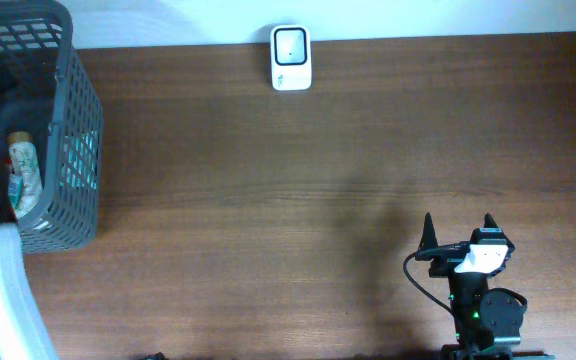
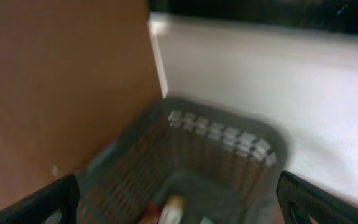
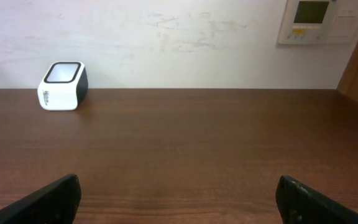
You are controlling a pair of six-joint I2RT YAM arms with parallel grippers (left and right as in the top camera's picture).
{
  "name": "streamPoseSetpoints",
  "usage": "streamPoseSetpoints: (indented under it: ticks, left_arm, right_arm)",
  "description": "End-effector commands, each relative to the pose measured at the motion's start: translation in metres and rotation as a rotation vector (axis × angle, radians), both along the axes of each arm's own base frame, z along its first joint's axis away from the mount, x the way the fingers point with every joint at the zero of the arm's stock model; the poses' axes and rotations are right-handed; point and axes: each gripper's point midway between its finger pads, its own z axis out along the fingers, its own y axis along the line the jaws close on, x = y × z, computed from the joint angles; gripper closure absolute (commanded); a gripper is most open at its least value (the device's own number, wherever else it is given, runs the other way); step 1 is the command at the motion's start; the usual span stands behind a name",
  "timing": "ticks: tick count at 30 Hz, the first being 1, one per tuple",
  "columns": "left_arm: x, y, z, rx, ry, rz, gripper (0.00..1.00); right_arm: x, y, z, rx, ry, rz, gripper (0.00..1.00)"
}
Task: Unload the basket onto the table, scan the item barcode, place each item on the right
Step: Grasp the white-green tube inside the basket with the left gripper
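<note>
Pre-pick: item (image 1: pixel 26 175) in basket (image 1: pixel 68 150), far L.
L gripper (image 2: pixel 185 202) hangs over it, fingers apart; looks a light, slick tube, I'd pinch mid-body. Scanner (image 1: pixel 291 57) back ctr. R gripper (image 1: pixel 458 228) idle front R, fingers apart, empty.

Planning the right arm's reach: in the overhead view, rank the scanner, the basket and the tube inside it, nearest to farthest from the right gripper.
From the right gripper:
1. Scanner, back edge, middle.
2. Basket, far left, by its near wall.
3. Tube, inside the basket.
</note>
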Motion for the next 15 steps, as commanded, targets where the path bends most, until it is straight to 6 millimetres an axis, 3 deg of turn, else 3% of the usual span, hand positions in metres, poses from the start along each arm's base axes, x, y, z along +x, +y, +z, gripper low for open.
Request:
streamPoseSetpoints:
  ticks: [1, 5, 8, 10, 11, 13, 15]
  left_arm:
    - [0.019, 0.027, -0.059, -0.069, 0.164, 0.063, 0.01]
    - [0.027, 0.052, -0.090, -0.127, 0.202, 0.129, 0.01]
    - [0.026, 0.093, -0.112, -0.120, 0.256, 0.172, 0.01]
    - [0.021, 0.117, -0.139, -0.108, 0.361, 0.188, 0.01]
    - [0.018, 0.123, -0.151, -0.123, 0.393, 0.198, 0.05]
    - [0.022, 0.127, -0.165, -0.140, 0.420, 0.198, 0.32]
    - [0.033, 0.125, -0.188, -0.167, 0.459, 0.148, 0.43]
  right_arm:
    - [0.000, -0.001, -0.003, -0.006, 0.006, -0.002, 0.01]
    - [0.000, -0.001, -0.003, -0.006, 0.006, -0.002, 0.01]
    - [0.000, -0.001, -0.003, -0.006, 0.006, -0.002, 0.01]
    - [0.000, -0.001, -0.003, -0.006, 0.006, -0.002, 0.01]
    - [0.000, -0.001, -0.003, -0.006, 0.006, -0.002, 0.01]
    - [0.000, -0.001, -0.003, -0.006, 0.006, -0.002, 0.01]
    - [0.000, -0.001, -0.003, -0.006, 0.006, -0.002, 0.01]
